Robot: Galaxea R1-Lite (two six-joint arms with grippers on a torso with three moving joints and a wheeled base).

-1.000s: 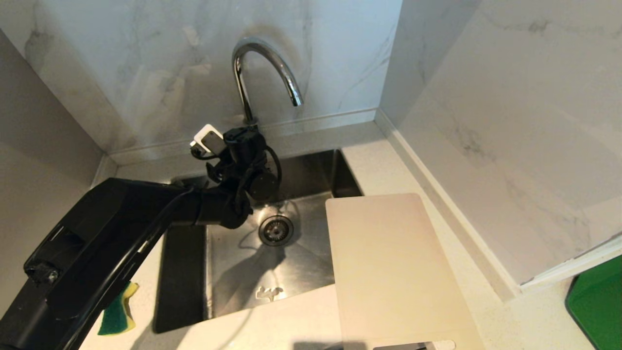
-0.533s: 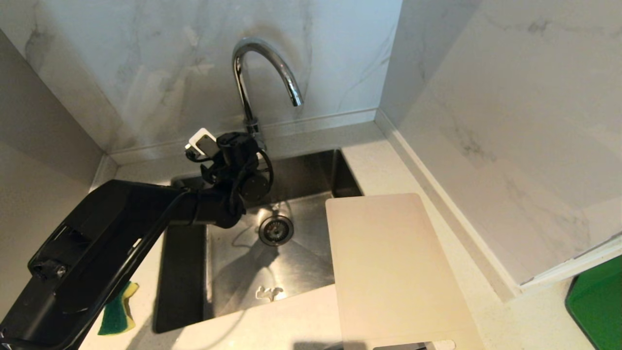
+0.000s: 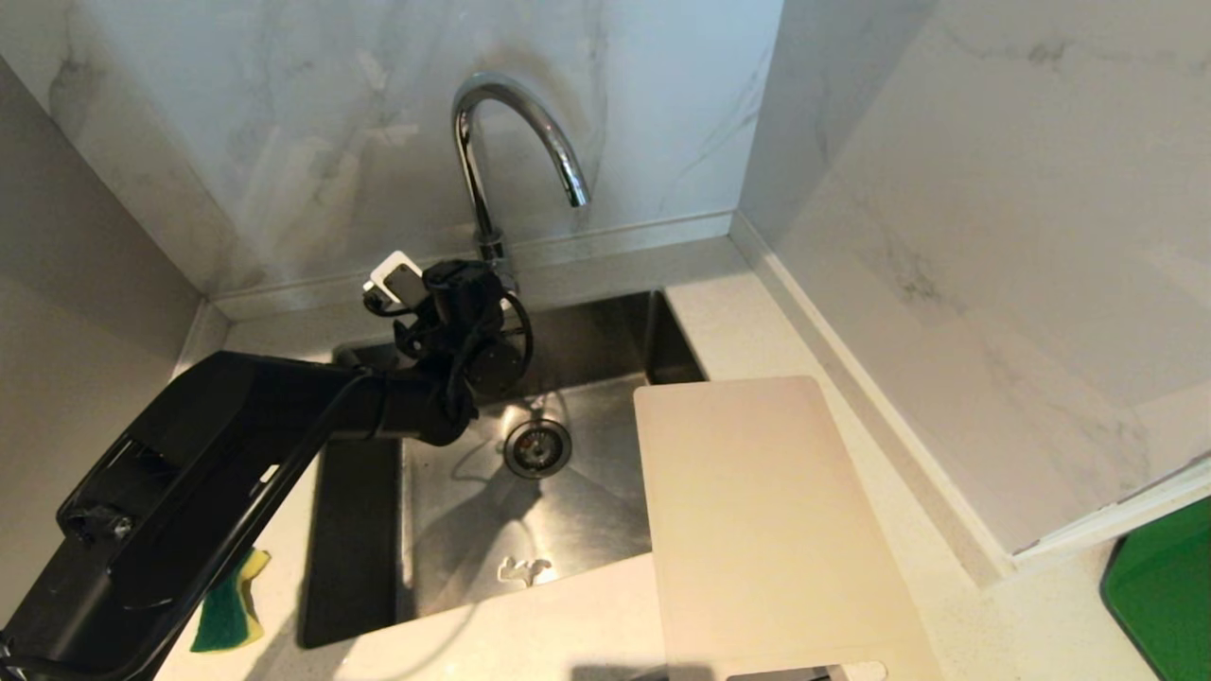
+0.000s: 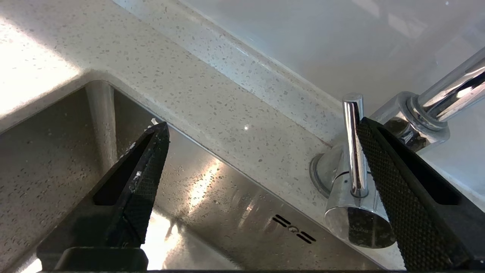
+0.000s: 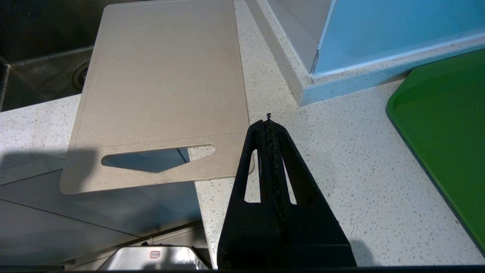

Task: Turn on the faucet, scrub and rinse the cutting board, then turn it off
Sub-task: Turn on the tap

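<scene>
Chrome faucet (image 3: pixel 516 142) is standing at the back of the sink (image 3: pixel 587 515), and the left gripper (image 4: pixel 261 131) is sitting right at its base with its jaws spread wide. In the left wrist view the thin lever (image 4: pixel 353 144) is lying just inside one finger (image 4: pixel 398 197), pretty much up against the textured pad, though I can't say for sure that they're touching. The other finger (image 4: pixel 140 178) is hanging well away from it, over the steel basin. No water is coming out of the spout.

Further out from that gripper, across the drain (image 3: pixel 536 447), the cutting board (image 3: pixel 766 530) is lying flat on the counter (image 5: pixel 341 182), with one edge sticking out over the sink. Its handle slot end is hanging off the counter's front edge, and that's right beside the right gripper (image 5: pixel 268 119), which is pinched fully together and holding nothing, just hovering over the speckled stone next to the board's corner.

A green tray (image 5: pixel 447 129) is sitting off to that gripper's other side. Behind the left arm, a green and yellow sponge (image 3: pixel 230 605) is peeking out on the counter.
</scene>
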